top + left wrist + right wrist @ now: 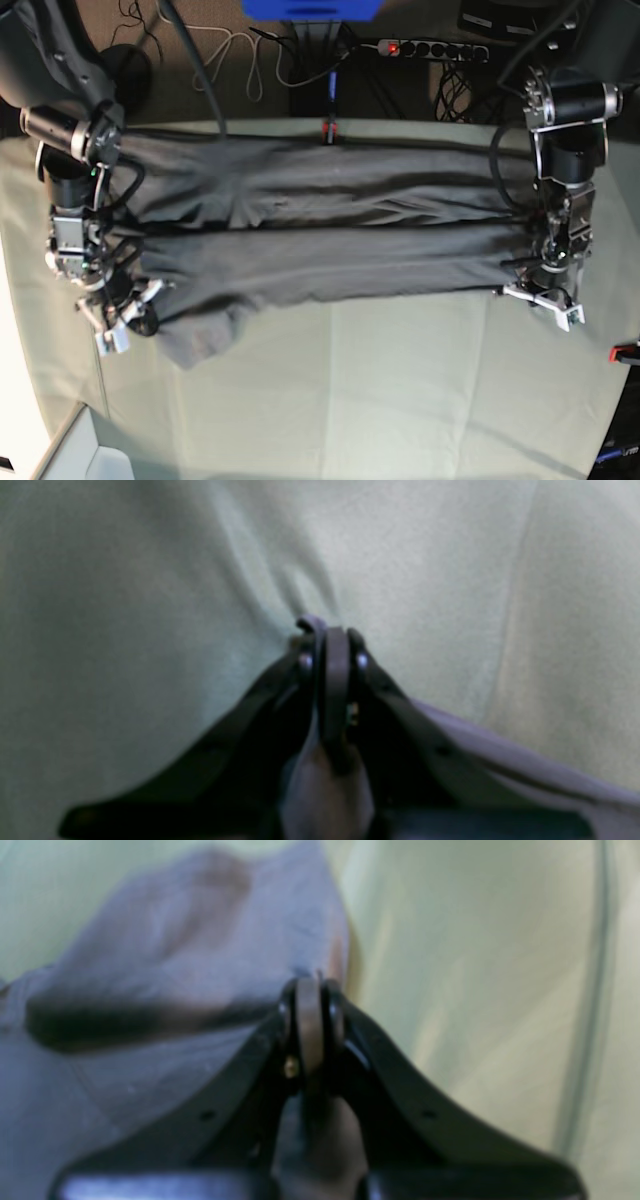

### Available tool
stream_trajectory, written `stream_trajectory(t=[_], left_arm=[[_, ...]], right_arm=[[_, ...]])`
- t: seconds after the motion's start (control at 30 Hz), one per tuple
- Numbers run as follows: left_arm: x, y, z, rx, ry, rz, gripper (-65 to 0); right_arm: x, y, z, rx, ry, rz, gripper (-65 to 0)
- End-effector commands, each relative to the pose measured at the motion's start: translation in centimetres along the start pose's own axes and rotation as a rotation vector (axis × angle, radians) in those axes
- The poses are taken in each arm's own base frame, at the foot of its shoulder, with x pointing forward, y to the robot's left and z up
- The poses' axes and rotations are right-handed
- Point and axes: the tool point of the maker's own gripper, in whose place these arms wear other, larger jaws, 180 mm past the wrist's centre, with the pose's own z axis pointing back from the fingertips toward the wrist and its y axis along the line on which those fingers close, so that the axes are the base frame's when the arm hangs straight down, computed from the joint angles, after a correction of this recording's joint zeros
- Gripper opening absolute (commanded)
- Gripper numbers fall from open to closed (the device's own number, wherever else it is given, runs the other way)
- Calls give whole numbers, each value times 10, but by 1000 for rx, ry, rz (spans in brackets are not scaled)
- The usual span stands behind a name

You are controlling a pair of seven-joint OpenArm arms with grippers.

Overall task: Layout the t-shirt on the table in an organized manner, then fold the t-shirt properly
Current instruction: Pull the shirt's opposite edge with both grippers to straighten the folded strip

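Left end effector (332,645) pinched tight on the t-shirt (320,240), right end effector (311,1005) clamped on the opposite end, probably to keep it stretched flat across the worktop (380,400) before folding.

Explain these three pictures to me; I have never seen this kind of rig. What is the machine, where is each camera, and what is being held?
It is a robot with two arms working over a table draped in pale green cloth. The base view looks down from above; the other two are cameras mounted on the wrists, looking along each gripper. A dark grey t-shirt lies stretched sideways across the table between the arms. The left gripper, on the right in the base view, is shut on a fold of t-shirt fabric. The right gripper, on the left in that view, is shut on fabric at the other end. The wrist views are blurred.
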Motion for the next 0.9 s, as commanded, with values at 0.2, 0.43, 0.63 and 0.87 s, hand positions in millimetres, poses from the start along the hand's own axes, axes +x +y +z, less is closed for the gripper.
stream_trajectory(t=[0.2,0.43,0.63,0.87], left_arm=[[86,-13,10,-29,-213,-17,-650],[139,-30,17,-60,-320,-9,-650],[145,-34,18,-67,-331,-4,-650],[145,-32,18,-66,-333,-7,-650]], right_arm=[[104,-14,-2,-42,-232,67,-650],[144,-20,-6,-52,-264,82,-650],[142,-21,-6,-56,-248,79,-650],[99,-41,19,-132,-231,45,-650]])
